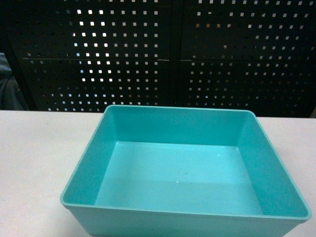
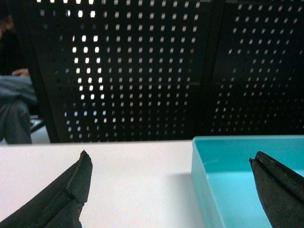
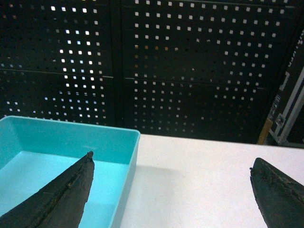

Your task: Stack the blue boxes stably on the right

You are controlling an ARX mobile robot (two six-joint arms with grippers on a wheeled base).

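One blue box (image 1: 185,173) sits at the near edge of the bench (image 1: 34,163), about mid-width, empty and upright. The left pincer (image 2: 171,190) is spread wide, clear of the box's left wall; the right pincer (image 3: 171,190) is likewise spread, clear of its right wall. Neither grips anything. No second box shows in any view, so I judge stacking has not begun: the box is not yet lifted or moved right. Behind the bench's far edge stands a dark perforated panel (image 1: 158,54).
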